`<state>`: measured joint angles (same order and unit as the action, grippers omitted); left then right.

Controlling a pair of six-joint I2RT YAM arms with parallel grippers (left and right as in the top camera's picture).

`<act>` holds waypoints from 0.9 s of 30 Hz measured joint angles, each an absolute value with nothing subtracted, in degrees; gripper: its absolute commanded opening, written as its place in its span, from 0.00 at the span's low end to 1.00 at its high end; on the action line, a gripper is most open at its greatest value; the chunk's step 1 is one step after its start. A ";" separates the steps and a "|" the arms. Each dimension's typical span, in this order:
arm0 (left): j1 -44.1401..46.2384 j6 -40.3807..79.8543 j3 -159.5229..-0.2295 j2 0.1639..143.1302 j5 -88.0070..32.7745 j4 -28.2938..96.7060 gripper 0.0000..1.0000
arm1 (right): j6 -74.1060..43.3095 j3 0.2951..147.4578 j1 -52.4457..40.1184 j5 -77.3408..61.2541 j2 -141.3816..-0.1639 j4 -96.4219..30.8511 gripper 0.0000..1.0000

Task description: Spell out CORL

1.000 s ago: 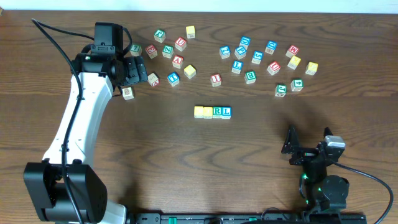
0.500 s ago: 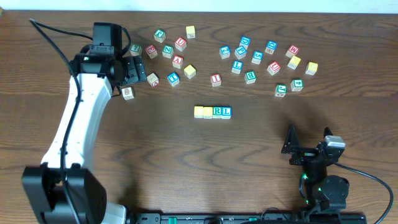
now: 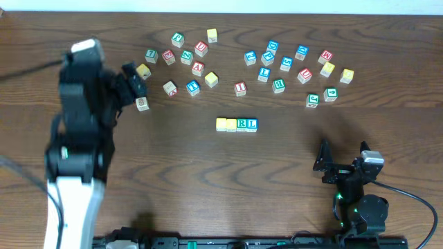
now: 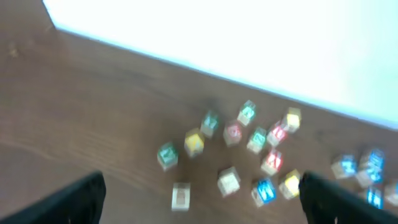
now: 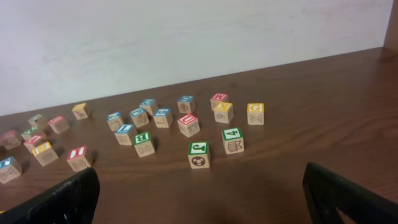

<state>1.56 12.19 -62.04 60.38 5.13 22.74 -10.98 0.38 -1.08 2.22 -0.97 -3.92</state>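
A row of wooden letter blocks [image 3: 236, 124] lies at mid-table: two yellow-topped ones, then a green R [image 3: 241, 124] and a blue L [image 3: 252, 124]. Loose letter blocks lie in two groups at the back. My left gripper [image 3: 131, 79] is open and empty, raised near the left group, beside a yellow block [image 3: 143, 70]. Its wrist view is blurred; the gripper [image 4: 202, 190] looks out over the left group toward the wall. My right gripper [image 3: 342, 158] is open and empty at the front right, and in its wrist view [image 5: 199, 186] nothing lies between the fingers.
The left group of loose blocks [image 3: 187, 59] and the right group [image 3: 291, 66] lie along the back. A green block [image 5: 199, 154] and another green one marked 4 [image 5: 232, 140] are nearest the right gripper. The table's far edge [image 4: 186, 59] meets a white wall.
My left arm has risen by the left block group. A yellow block now shows where its gripper was. The right arm has not moved.
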 measured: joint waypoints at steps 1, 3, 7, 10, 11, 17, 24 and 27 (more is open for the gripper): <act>1.48 12.21 -57.78 57.06 5.13 18.26 0.98 | -10.98 0.40 -1.08 2.17 -0.97 -3.84 0.99; 1.32 12.21 -50.09 50.98 5.10 11.46 0.98 | -10.98 0.40 -1.08 2.13 -0.97 -3.92 0.99; 0.80 12.14 -35.16 38.39 5.10 2.74 0.98 | -10.98 0.40 -1.08 2.13 -0.99 -3.92 0.99; 0.12 11.73 -24.91 28.93 5.13 -0.51 0.98 | -10.98 0.40 -1.08 2.11 -0.99 -3.92 0.99; -0.03 11.53 -22.26 26.26 5.13 -0.64 0.98 | -10.98 0.38 -1.08 2.11 -0.99 -3.92 0.99; -0.69 8.73 -10.39 13.19 5.13 -1.87 0.98 | -10.98 0.40 -1.08 2.11 -0.99 -3.90 0.99; -0.71 2.87 -4.54 7.68 5.13 -3.11 0.98 | -10.98 0.40 -1.08 2.11 -0.99 -3.92 0.99; -0.71 0.73 -3.40 6.87 5.13 -3.22 0.97 | -10.98 0.40 -1.08 2.11 -0.99 -3.92 0.99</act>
